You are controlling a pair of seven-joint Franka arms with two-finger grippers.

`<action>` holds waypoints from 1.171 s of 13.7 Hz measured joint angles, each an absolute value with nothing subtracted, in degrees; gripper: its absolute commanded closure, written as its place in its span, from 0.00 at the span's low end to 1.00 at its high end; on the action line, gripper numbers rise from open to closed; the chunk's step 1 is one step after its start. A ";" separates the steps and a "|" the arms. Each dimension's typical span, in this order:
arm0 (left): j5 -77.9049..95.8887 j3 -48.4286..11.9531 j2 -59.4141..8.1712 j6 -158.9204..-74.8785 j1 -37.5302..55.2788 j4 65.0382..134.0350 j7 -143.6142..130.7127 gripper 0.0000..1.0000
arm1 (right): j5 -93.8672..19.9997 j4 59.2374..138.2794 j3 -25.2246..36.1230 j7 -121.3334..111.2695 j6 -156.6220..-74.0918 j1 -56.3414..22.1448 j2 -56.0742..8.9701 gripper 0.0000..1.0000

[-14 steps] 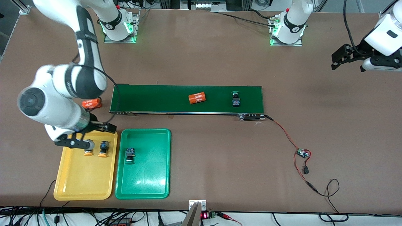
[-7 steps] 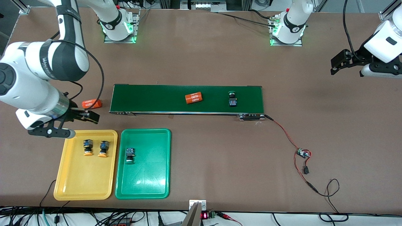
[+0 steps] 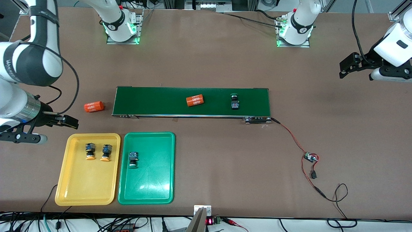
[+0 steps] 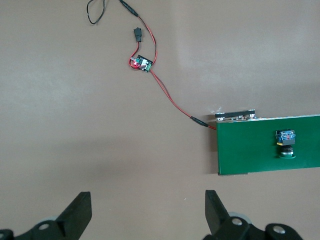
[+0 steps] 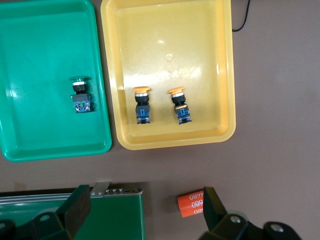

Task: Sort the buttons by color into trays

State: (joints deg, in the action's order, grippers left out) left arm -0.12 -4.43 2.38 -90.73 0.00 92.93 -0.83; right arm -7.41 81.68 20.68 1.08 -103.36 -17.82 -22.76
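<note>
Right claw (image 3: 48, 129) withdrawn off yellow tray (image 3: 84, 193), open.

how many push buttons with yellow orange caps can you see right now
2. Both yellow-orange-capped push buttons lie side by side in the yellow plastic tray, at its end nearer the dark-green conveyor belt. None seems hidden.

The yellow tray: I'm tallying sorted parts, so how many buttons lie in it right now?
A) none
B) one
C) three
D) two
D: the yellow tray holds two yellow-capped buttons side by side, one and the other; the right wrist view shows the same pair, and the third sorted button lies in the green tray.
</note>
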 measured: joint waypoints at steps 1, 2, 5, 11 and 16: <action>-0.12 -4.43 2.38 -90.72 -0.01 92.92 -0.83 0.00 | -5.83 81.69 15.24 1.10 -103.29 -12.96 -22.17 0.00; -0.12 -4.43 2.38 -90.70 0.00 92.92 -0.83 0.00 | -4.45 81.81 10.54 1.22 -103.13 -8.74 -21.41 0.00; -0.12 -4.42 2.38 -90.63 -0.01 92.89 -0.83 0.00 | -2.92 84.05 3.54 6.02 -102.37 -3.58 -18.17 0.00; -0.12 -4.42 2.38 -90.54 -0.01 92.87 -0.83 0.00 | 4.54 89.01 -0.79 11.30 -100.87 -5.76 -14.31 0.00; -0.12 -4.42 2.38 -90.51 -0.01 92.87 -0.83 0.00 | 3.51 89.29 -0.80 10.68 -100.69 -5.54 -14.32 0.00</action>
